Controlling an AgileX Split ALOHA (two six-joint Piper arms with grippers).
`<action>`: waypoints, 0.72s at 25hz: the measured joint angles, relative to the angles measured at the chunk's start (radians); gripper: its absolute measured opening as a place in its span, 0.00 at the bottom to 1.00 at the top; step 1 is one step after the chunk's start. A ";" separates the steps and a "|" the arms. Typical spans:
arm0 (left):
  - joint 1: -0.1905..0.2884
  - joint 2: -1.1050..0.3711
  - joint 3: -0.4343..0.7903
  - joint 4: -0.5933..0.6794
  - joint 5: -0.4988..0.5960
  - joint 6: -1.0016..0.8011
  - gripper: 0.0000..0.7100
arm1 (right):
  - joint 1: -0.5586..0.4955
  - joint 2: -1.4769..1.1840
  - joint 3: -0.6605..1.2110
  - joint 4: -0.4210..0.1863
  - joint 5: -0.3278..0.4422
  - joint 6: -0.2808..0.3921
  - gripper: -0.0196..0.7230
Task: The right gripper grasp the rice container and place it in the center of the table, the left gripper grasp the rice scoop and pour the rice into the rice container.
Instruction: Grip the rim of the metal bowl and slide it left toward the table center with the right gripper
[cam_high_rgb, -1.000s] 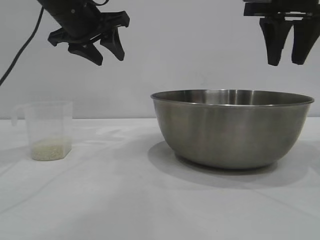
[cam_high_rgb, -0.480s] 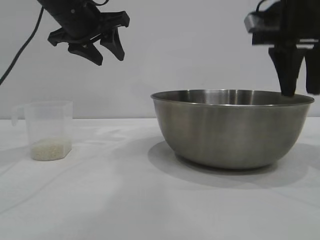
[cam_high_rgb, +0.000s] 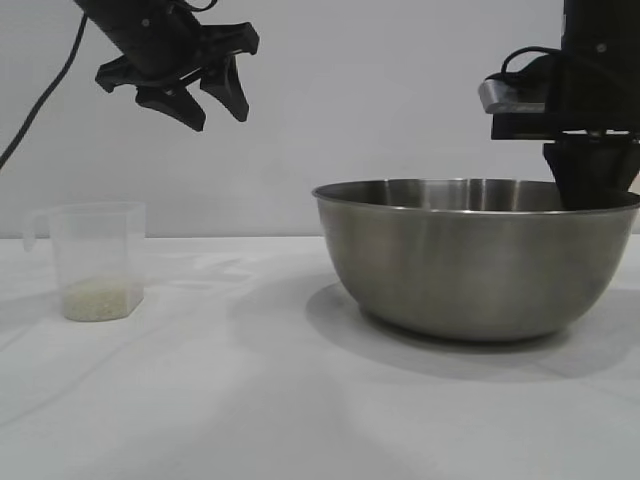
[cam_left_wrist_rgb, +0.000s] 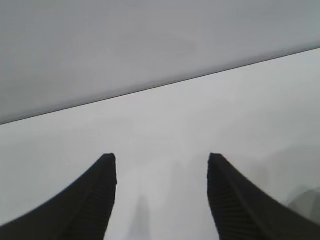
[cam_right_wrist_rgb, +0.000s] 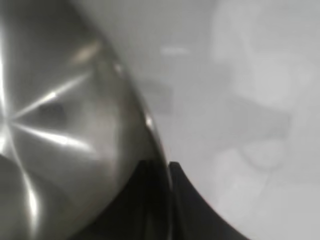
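Observation:
The rice container (cam_high_rgb: 470, 265), a big steel bowl, stands on the white table (cam_high_rgb: 250, 400) right of centre. My right gripper (cam_high_rgb: 590, 195) has come down on its far-right rim and is shut on it; in the right wrist view one finger is inside the rice container (cam_right_wrist_rgb: 60, 125) and one outside, pinching the rim at the right gripper (cam_right_wrist_rgb: 161, 165). The rice scoop (cam_high_rgb: 97, 255), a clear cup, stands upright at the left with rice (cam_high_rgb: 100, 298) in its bottom. My left gripper (cam_high_rgb: 218, 120) hangs open high above and right of it, empty (cam_left_wrist_rgb: 161, 160).
A plain grey wall runs behind the table. A black cable (cam_high_rgb: 40, 95) hangs at the far left. Bare cloth (cam_left_wrist_rgb: 200, 115) lies between scoop and bowl and along the front.
My right gripper dropped from above onto the bowl's right rim and shut on it. The bowl shifted slightly to the right. The left arm has not moved.

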 joint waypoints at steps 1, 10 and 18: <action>0.000 0.000 0.000 0.000 0.000 0.002 0.48 | 0.008 0.000 0.000 0.004 -0.003 0.000 0.03; 0.000 0.000 0.000 0.000 0.000 0.010 0.48 | 0.029 -0.002 -0.002 -0.007 -0.019 0.000 0.21; 0.000 0.000 0.000 0.000 0.000 0.010 0.48 | 0.029 -0.235 0.100 -0.062 -0.222 0.000 0.53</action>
